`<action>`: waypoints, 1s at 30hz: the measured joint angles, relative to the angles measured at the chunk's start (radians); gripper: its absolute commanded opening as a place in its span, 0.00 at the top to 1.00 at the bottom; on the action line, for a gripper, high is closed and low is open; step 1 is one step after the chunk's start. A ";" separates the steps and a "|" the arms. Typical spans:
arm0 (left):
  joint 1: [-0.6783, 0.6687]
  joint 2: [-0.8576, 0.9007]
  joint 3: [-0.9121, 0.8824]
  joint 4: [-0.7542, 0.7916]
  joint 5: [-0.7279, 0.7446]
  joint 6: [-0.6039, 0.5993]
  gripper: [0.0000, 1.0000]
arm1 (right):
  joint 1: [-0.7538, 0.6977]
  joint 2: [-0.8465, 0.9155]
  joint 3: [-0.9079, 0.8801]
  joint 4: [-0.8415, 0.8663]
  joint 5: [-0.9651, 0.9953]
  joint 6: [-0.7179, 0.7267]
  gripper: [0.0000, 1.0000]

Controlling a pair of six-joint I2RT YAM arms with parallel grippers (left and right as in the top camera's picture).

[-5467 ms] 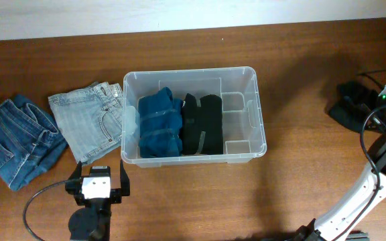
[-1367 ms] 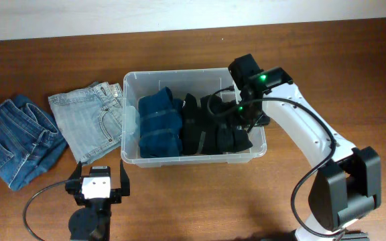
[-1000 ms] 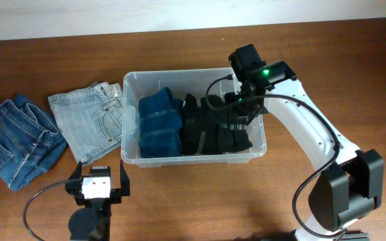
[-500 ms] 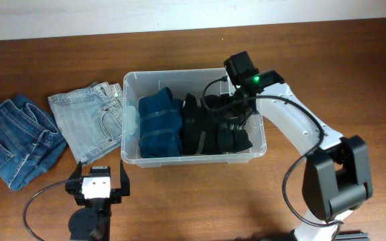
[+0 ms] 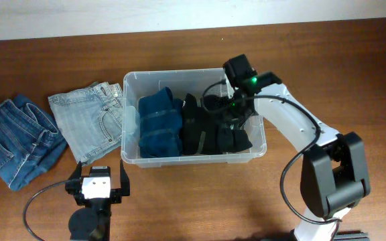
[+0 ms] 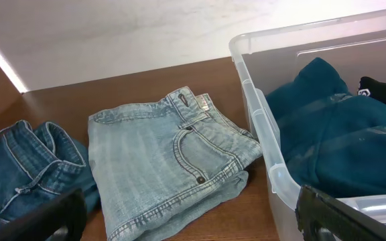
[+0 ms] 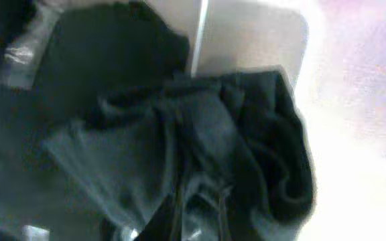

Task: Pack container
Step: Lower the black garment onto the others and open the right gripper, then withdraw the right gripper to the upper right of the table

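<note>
Container (image 5: 190, 72) at mid-table, part packed.
Inside we see a blue garment (image 5: 159, 125), folded black ones (image 5: 202, 127) and a looser black piece (image 5: 234, 138), w/ the right gripper (image 5: 236, 112) down over it, closed on it. Left to pack, we judge: light jeans (image 5: 89, 120) and dark jeans (image 5: 19, 144), lying outside. Left gripper (image 5: 100, 175) sits wide apart near the front edge. Surface: brown wood table (image 5: 179, 201); white wall (image 5: 179, 13) behind.
</note>
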 measured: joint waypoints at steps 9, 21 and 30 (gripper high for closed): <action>0.000 0.000 0.000 0.000 0.000 0.000 0.00 | -0.032 -0.097 0.342 -0.277 0.049 -0.025 0.83; 0.000 0.000 0.000 0.000 0.000 0.000 0.00 | -0.435 -0.185 0.422 -0.449 0.090 -0.039 0.01; 0.000 0.000 0.000 0.000 0.000 0.000 0.00 | -0.614 -0.185 0.422 -0.452 0.094 -0.038 0.02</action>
